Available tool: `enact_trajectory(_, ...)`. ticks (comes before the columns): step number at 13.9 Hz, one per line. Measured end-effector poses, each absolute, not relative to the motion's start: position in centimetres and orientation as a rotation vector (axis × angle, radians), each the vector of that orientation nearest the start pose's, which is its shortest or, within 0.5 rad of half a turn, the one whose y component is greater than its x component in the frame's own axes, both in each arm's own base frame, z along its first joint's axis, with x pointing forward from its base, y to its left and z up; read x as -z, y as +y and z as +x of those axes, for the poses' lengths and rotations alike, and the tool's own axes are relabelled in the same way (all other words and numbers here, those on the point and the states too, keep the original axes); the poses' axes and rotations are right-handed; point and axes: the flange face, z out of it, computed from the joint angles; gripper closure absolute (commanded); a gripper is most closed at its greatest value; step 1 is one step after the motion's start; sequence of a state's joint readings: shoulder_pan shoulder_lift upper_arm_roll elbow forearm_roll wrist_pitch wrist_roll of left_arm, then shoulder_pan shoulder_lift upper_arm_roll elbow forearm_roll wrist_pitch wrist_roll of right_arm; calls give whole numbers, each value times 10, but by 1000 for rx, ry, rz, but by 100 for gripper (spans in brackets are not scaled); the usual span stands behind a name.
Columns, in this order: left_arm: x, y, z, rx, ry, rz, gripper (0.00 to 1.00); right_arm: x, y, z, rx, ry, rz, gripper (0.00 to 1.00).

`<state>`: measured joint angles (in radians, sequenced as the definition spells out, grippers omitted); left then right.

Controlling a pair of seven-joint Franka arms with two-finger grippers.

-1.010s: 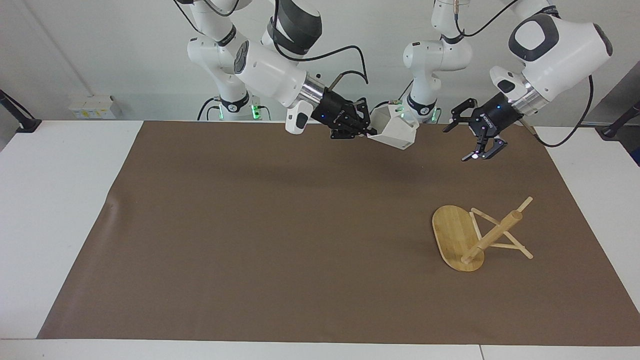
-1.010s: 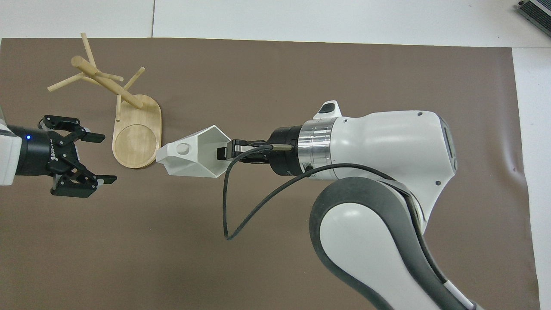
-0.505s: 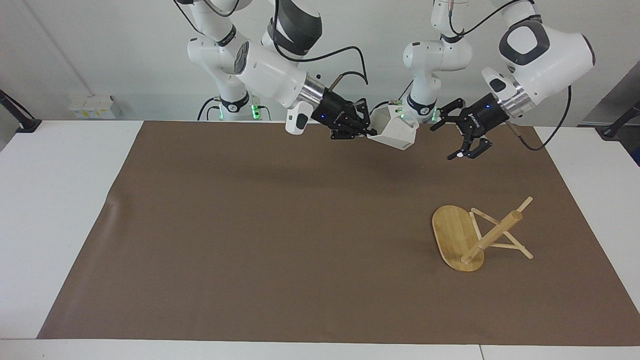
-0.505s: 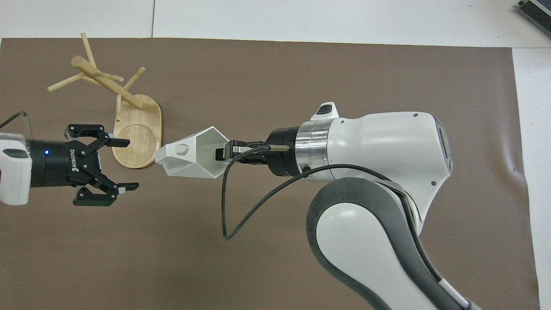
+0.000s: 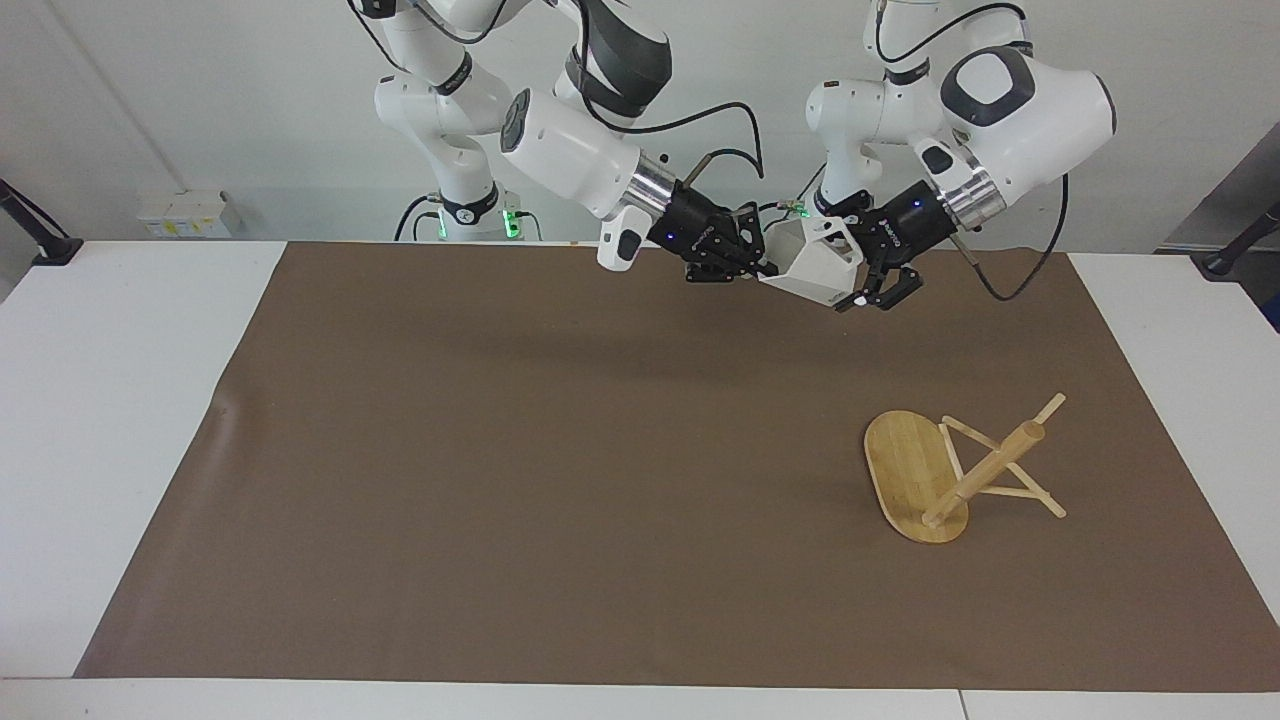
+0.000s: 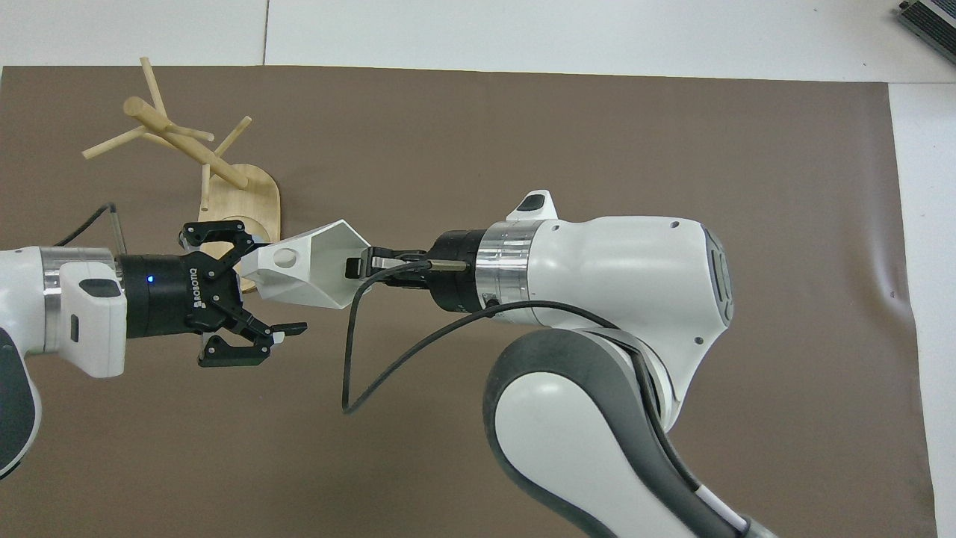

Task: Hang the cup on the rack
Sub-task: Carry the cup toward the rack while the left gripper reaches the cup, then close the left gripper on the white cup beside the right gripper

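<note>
Since a second ago the left end effector (image 5: 872, 285) has swung in, spread wide around the white faceted cup's (image 5: 815, 262) base. Clenched on the empty cup's rim, the right end effector (image 5: 752, 268) holds it aloft above the brown mat (image 5: 500, 450), the bamboo mug rack (image 5: 960, 470) standing upright toward the left arm's end.

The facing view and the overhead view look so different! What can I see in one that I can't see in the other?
Only the facing view shows both arms' bases, the wall, and that the cup hangs in the air above the brown mat. Only the overhead view shows the round hole in the cup's handle. Both show the right gripper shut on the cup's rim, the open left gripper at the cup's handle end, and the wooden rack standing upright on the mat toward the left arm's end.
</note>
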<state>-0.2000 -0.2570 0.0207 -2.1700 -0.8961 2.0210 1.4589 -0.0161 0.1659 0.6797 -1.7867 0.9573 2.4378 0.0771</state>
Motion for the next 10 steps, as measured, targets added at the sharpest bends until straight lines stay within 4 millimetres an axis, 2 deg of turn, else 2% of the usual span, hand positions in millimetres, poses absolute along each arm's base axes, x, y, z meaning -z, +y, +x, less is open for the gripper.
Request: enact_trajectory(10,-534,-132,480,-798,-1483,1910,0,-534,377,520,120,57,-2155,100)
